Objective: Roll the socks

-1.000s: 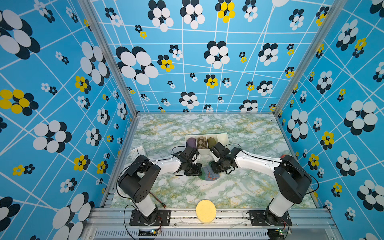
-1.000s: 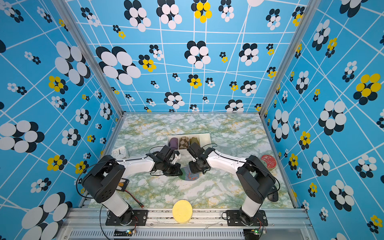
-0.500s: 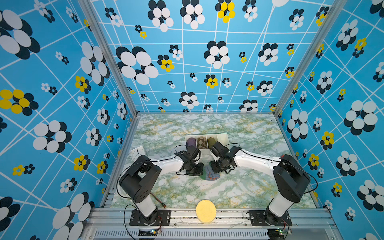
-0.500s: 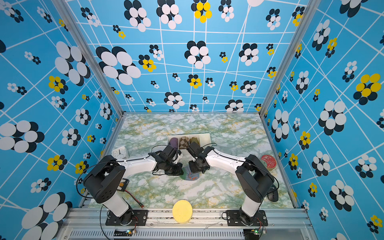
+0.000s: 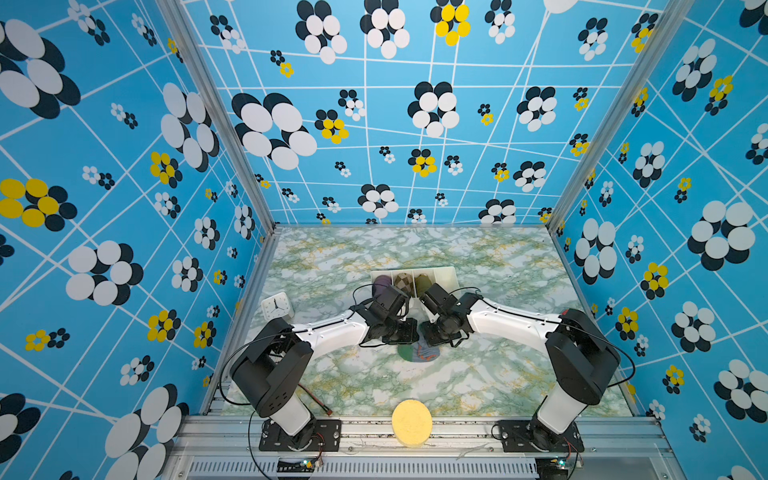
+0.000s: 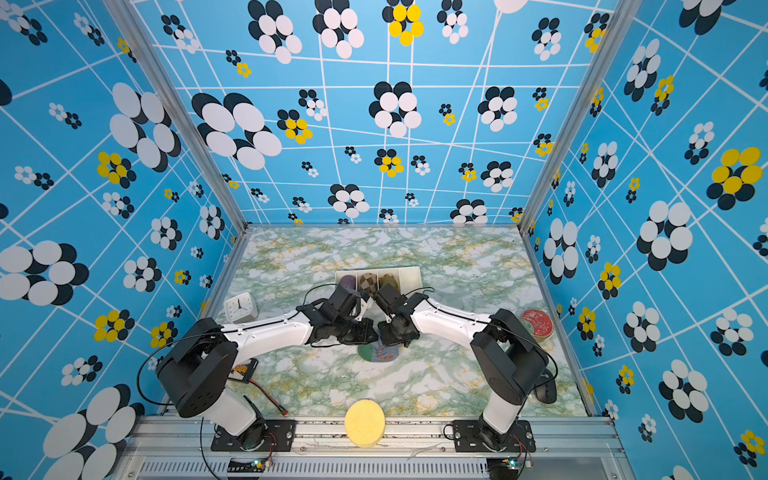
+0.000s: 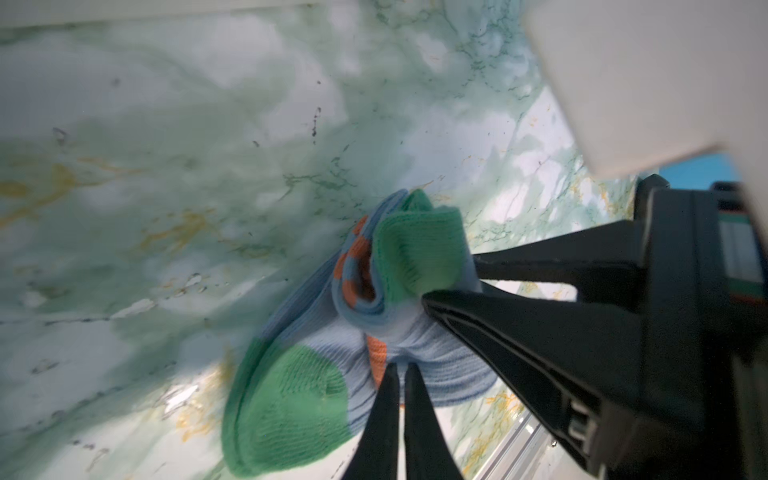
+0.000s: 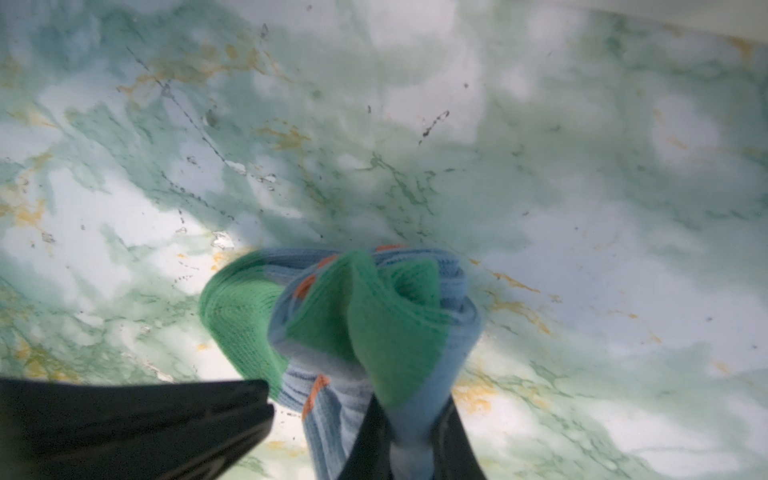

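the socks [image 7: 291,399] were ribbed matt knit cloth, table [image 8: 540,166] looked smooth, marble-printed, faintly glossy and scuffed, round sponge [image 5: 411,422] at bottom centre was porous foam, front rail [image 5: 457,430] was brushed metal

No text, brand or number can be read anywhere. The white clock [image 5: 276,306] by the left edge of the table shows dark hands on a pale face, but any numerals are too small to make out in both top views. The red round tin [image 6: 537,325] near the right edge carries a pale pattern on its lid. Whether it is lettering cannot be told.
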{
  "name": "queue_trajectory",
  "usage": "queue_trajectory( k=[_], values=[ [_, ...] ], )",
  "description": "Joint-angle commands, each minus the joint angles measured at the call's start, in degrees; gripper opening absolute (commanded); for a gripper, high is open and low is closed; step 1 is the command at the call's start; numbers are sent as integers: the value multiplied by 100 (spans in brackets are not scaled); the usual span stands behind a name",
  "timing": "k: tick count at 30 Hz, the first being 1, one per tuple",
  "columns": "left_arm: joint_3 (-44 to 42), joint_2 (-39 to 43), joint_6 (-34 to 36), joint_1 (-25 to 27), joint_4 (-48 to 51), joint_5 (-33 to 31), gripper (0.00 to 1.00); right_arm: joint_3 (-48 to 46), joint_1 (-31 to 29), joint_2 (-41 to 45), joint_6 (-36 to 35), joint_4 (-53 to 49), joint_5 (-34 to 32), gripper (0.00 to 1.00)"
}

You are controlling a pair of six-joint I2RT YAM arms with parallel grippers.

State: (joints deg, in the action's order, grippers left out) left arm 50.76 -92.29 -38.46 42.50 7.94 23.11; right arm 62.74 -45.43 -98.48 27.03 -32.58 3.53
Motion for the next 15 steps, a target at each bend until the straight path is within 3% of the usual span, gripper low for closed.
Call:
queue_trajectory(
  k=[1,15],
  values=[
    [-10,-51,-218,82,-327,61,10,4,-40,-70,92,-136,-1,0],
    [-141,-559,-338,162,-548,196,10,-43,-43,-7,136,-56,29,0]
  ],
)
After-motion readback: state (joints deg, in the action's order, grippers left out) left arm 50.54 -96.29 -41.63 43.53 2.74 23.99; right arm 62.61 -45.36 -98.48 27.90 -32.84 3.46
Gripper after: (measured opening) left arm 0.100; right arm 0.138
